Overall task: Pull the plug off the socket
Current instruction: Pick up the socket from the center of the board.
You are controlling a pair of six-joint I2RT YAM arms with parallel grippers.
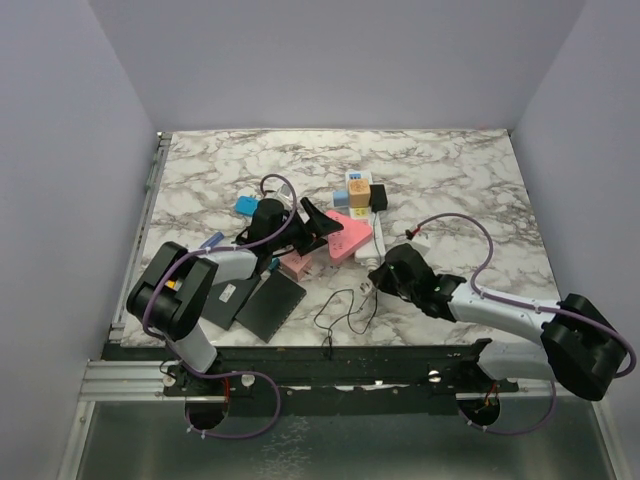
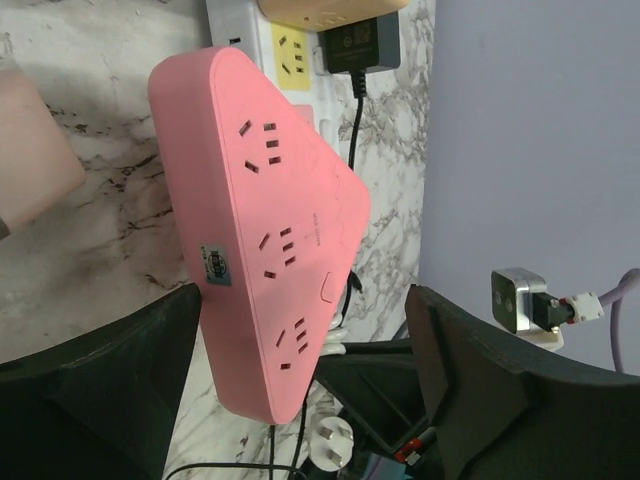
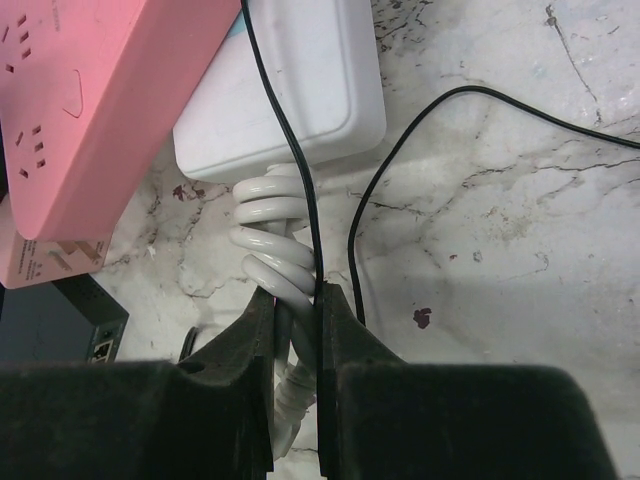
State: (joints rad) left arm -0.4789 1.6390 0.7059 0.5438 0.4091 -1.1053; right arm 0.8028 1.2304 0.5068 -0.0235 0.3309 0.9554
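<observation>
The white power strip (image 1: pixel 379 236) is lying flat mid-table, its long axis running near to far and its cord end pointing toward the arms. A pink triangular strip (image 1: pixel 347 236) is overlapping it. The black plug (image 1: pixel 378 197) is sitting in its far half. The right gripper (image 3: pixel 297 295) is pinching tight on the white cord (image 3: pixel 265 215), while the left gripper (image 2: pixel 305 310) is gaping wide around the pink triangular strip's corner, clamping nothing

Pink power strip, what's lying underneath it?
Under the pink power strip runs part of the white socket, its end and coiled white cord sticking out. A pale pink box shows to the left of the strip. The outlets it covers are hidden.
</observation>
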